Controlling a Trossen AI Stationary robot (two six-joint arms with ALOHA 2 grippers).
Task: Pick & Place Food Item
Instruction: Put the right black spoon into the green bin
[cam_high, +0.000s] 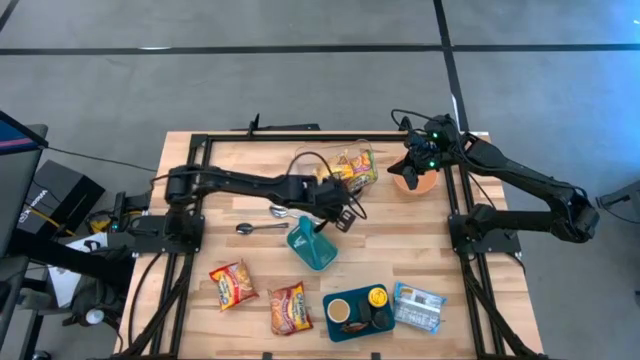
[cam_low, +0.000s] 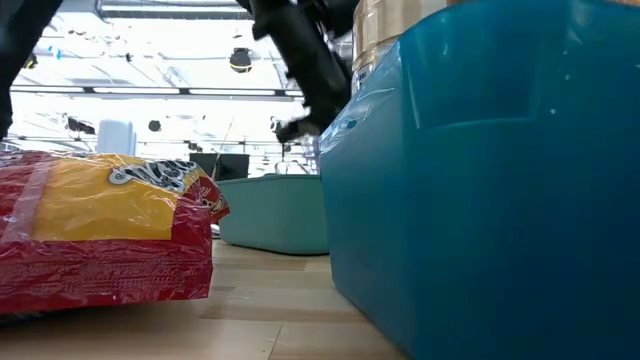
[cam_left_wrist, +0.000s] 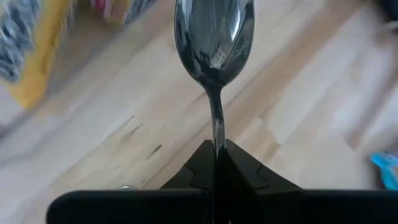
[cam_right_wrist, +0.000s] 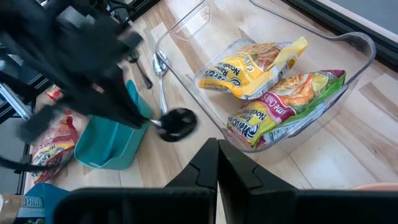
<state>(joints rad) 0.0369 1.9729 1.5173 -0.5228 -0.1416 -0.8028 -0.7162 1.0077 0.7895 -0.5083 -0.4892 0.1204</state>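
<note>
My left gripper is shut on a metal spoon above the table, just beyond the teal container; the spoon's bowl also shows in the right wrist view. Two noodle packets lie in a clear bin at the far middle. My right gripper is shut and empty, up over the orange bowl at the far right, pointing toward the bin. Two more packets lie flat near the front left. My left gripper pinches the spoon's thin handle between its two fingers. The handle runs straight on along the fingers, and the bowl sticks out ahead of the fingertips. The spoon is lifted clear of the table.
Two more spoons lie on the table left of the teal container. A blue tray with a cup and a jar stands at the front, with a blue-white packet beside it. Bare wood lies between the tray and the bin.
</note>
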